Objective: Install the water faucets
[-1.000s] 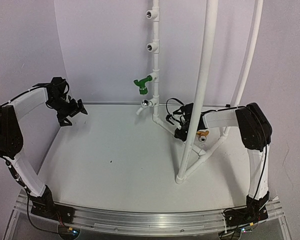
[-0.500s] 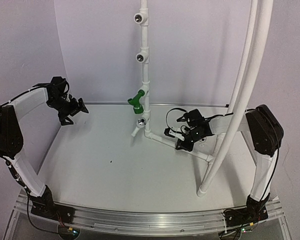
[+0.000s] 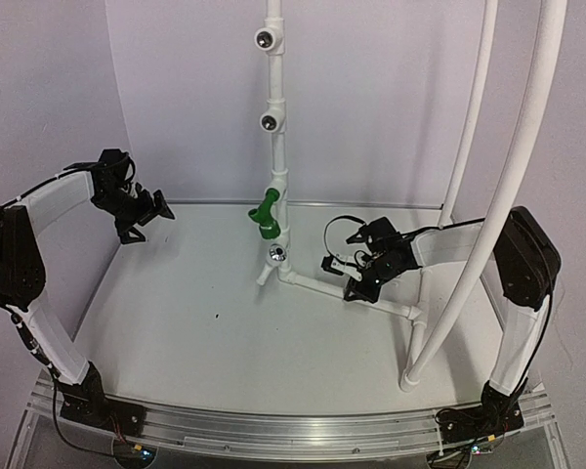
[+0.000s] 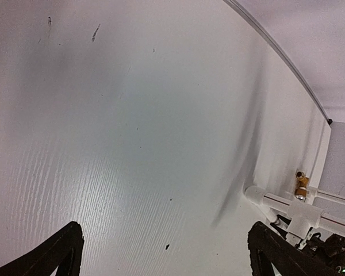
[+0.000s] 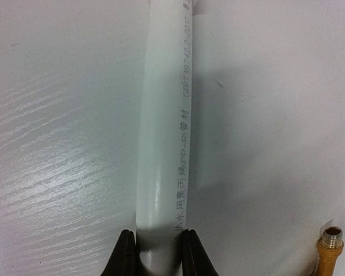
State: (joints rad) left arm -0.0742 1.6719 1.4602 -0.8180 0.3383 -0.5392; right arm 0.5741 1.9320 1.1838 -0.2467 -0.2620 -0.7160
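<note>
The green water faucet point(image 3: 265, 212) sits screwed into a tee on the white upright pipe point(image 3: 275, 156), spout pointing down and left. The brass water faucet point(image 5: 329, 253) lies on the table just right of the base pipe and also shows small in the left wrist view point(image 4: 301, 185); the top view does not show it. My right gripper point(image 3: 356, 285) is low over the table, shut on the white base pipe point(image 5: 164, 144), one finger on each side point(image 5: 155, 256). My left gripper point(image 3: 154, 209) hangs open and empty at the far left point(image 4: 164, 261).
The pipe frame's base point(image 3: 317, 286) runs across the table to a foot point(image 3: 411, 379). Two tall curved pipes point(image 3: 527, 186) rise on the right. Empty tees point(image 3: 266, 40) point(image 3: 271, 122) sit higher on the upright, and a white faucet with a silver face below the green faucet.
The whole pipe frame has swung: the upright with the green faucet shifted left, the tall pipes and foot shifted right and nearer. My right gripper moved with the base pipe. The left arm stayed.
</note>
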